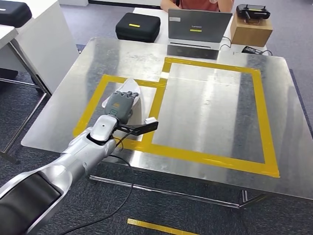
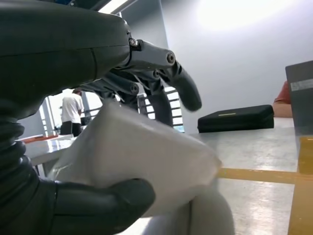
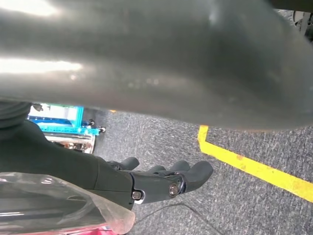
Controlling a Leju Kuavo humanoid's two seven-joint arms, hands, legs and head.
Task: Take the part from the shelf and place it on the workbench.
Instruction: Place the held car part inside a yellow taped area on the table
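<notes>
We see the part (image 1: 129, 90), a soft white bag-like packet with a translucent, crinkled skin, lying inside the small yellow-taped square (image 1: 155, 105) at about nine o'clock on the shiny metal surface (image 1: 207, 112). Our left hand (image 1: 120, 104) rests over it, thumb beneath and fingers (image 2: 184, 88) above, not closed on the packet. Our right hand (image 3: 162, 178) hangs above the grey carpet (image 3: 221, 196), fingers lightly curled together, holding nothing.
</notes>
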